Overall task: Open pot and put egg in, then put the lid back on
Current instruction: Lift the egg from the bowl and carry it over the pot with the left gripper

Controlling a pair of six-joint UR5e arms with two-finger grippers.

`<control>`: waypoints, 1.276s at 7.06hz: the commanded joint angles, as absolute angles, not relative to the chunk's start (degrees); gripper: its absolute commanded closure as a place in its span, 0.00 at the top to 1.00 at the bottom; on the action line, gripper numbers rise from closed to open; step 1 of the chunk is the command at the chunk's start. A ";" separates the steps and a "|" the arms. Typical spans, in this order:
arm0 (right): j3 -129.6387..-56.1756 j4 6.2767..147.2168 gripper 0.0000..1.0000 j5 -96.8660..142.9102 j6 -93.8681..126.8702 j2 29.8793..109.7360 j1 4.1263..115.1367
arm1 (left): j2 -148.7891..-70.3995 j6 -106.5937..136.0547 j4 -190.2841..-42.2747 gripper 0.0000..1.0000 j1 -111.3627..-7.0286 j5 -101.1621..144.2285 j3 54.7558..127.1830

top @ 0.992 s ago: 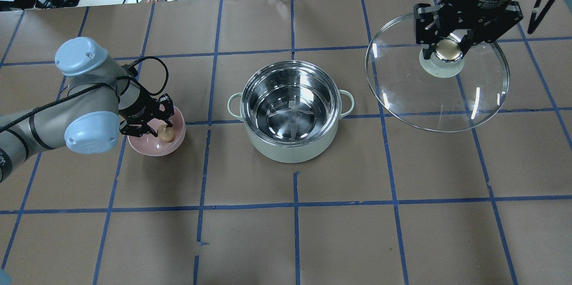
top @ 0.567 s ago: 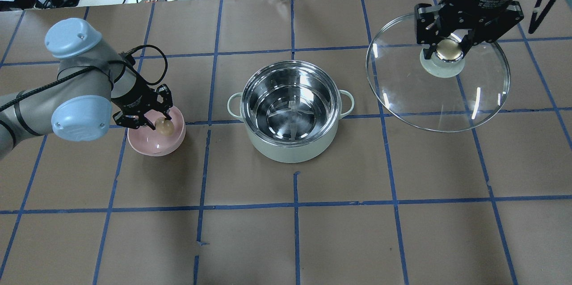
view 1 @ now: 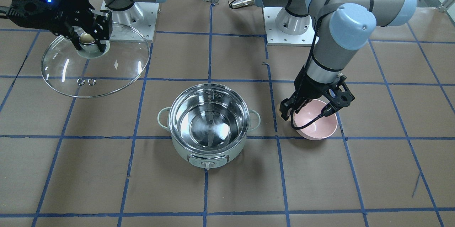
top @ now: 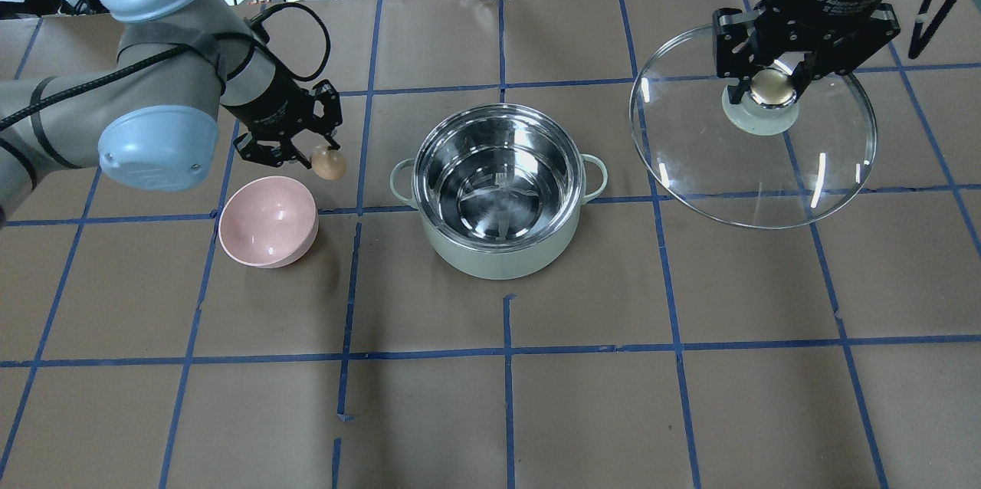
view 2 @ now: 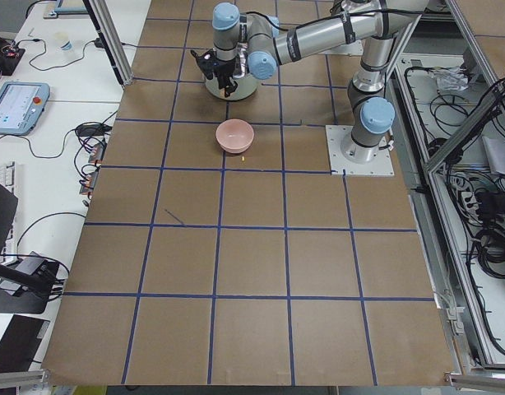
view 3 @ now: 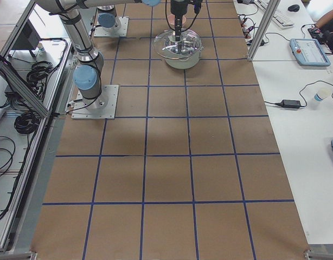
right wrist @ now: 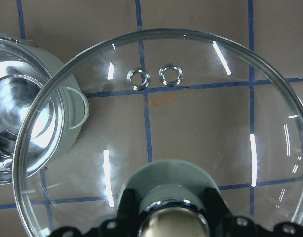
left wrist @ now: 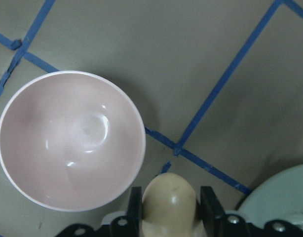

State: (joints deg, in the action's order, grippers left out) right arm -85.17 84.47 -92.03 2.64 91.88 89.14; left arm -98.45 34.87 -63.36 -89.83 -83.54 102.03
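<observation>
The pot (top: 498,259) stands open at the table's middle, its shiny steel inside empty; it also shows in the front view (view 1: 208,148). My left gripper (top: 325,156) is shut on the brown egg (top: 331,166) and holds it in the air between the pink bowl and the pot. In the left wrist view the egg (left wrist: 170,197) sits between the fingers, with the pot's edge (left wrist: 284,197) at the lower right. My right gripper (top: 771,84) is shut on the gold knob of the glass lid (top: 755,175) and holds it level above the table to the right of the pot. The lid also shows in the front view (view 1: 106,70) and the right wrist view (right wrist: 191,123).
An empty pink bowl (top: 268,222) sits on the table left of the pot, just nearer than the left gripper; it also shows in the left wrist view (left wrist: 67,138). Brown paper with blue tape lines covers the table. Cables lie along the far edge.
My left gripper has lifted the egg out of the pink bowl and moved it away from the bowl, toward the pot. The right gripper and the lid have stayed still.
</observation>
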 commanded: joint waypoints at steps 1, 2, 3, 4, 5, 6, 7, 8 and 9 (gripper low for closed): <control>-85.17 84.46 0.05 -92.02 2.55 91.85 89.12 | -100.62 39.55 -59.27 0.14 -97.78 -81.22 100.20; -85.17 84.46 0.05 -92.02 2.55 91.85 89.12 | -103.16 40.16 -55.85 0.14 -101.22 -82.17 99.33; -85.17 84.46 0.05 -92.02 2.55 91.85 89.12 | -105.62 40.17 -54.24 0.14 -103.08 -85.22 97.92; -85.17 84.46 0.05 -92.02 2.55 91.85 89.12 | -106.43 39.82 -54.23 0.14 -104.57 -87.25 97.30; -85.17 84.46 0.05 -92.02 2.55 91.85 89.21 | -107.22 38.94 -53.79 0.14 -105.20 -89.97 97.29; -85.17 84.46 0.05 -92.02 2.46 91.85 89.12 | -108.53 38.67 -52.40 0.14 -105.90 -90.35 97.38; -85.17 84.46 0.05 -92.02 2.46 91.85 89.12 | -109.24 38.67 -51.60 0.14 -107.82 -92.53 97.30; -85.17 84.46 0.05 -92.02 2.46 91.85 89.21 | -109.42 38.67 -51.42 0.14 -108.02 -94.20 97.90; -85.17 84.46 0.06 -92.02 2.55 91.85 89.12 | -109.77 38.67 -51.07 0.14 -108.10 -94.31 98.00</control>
